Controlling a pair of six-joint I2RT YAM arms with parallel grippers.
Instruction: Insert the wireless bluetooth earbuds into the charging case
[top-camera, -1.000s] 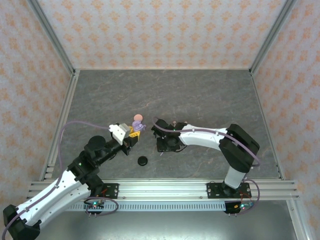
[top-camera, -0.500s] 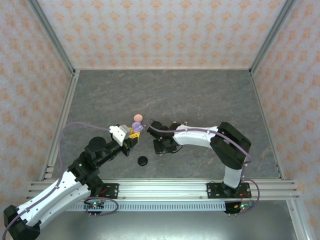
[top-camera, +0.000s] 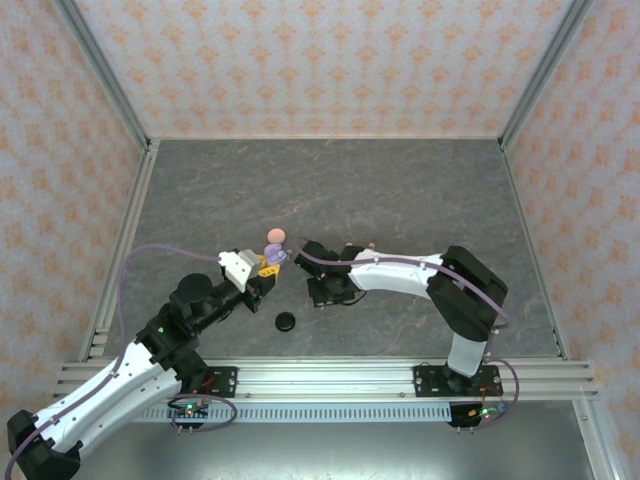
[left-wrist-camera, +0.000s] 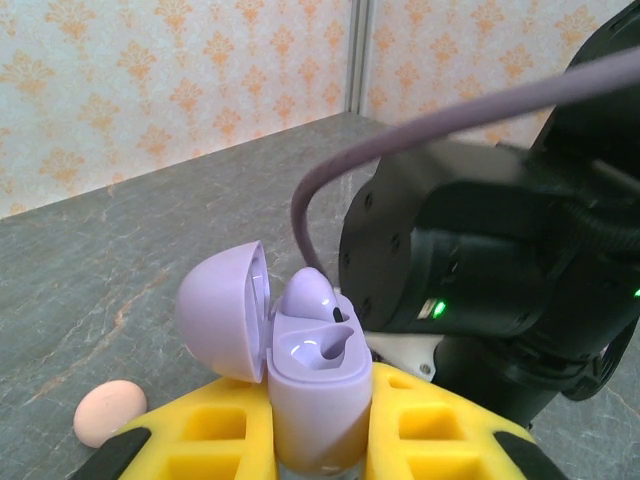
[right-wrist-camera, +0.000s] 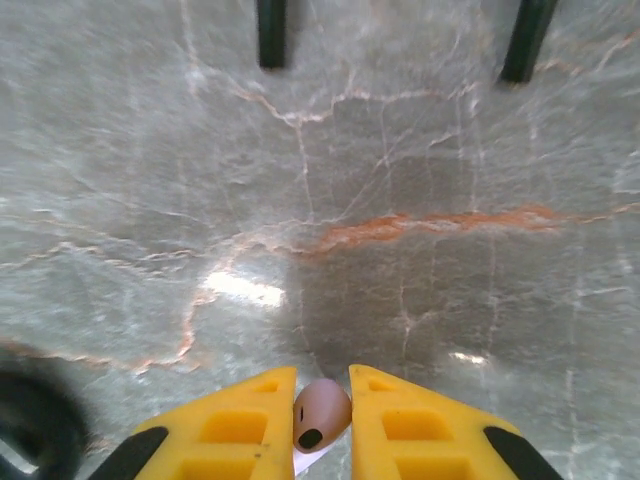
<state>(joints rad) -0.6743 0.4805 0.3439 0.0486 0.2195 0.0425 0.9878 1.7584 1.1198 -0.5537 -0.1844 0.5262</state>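
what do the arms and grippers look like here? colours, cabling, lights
On the left arm and right arm: white links, black joints, each trailing a lavender cable. The left gripper and right gripper have yellow fingers with recessed pockets and black outer patches. The right arm's wrist housing is black with a green light.

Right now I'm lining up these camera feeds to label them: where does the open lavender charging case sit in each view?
Top external: lavender charging case left of centre, at the tip of the left gripper.
Left wrist: the case is bottom centre, lid open, clamped between the yellow jaws.
Right wrist: camera faces the tabletop, a pinkish earbud between its jaws.
Shared landmark: the pink oval object beside the case, in top external and left wrist.
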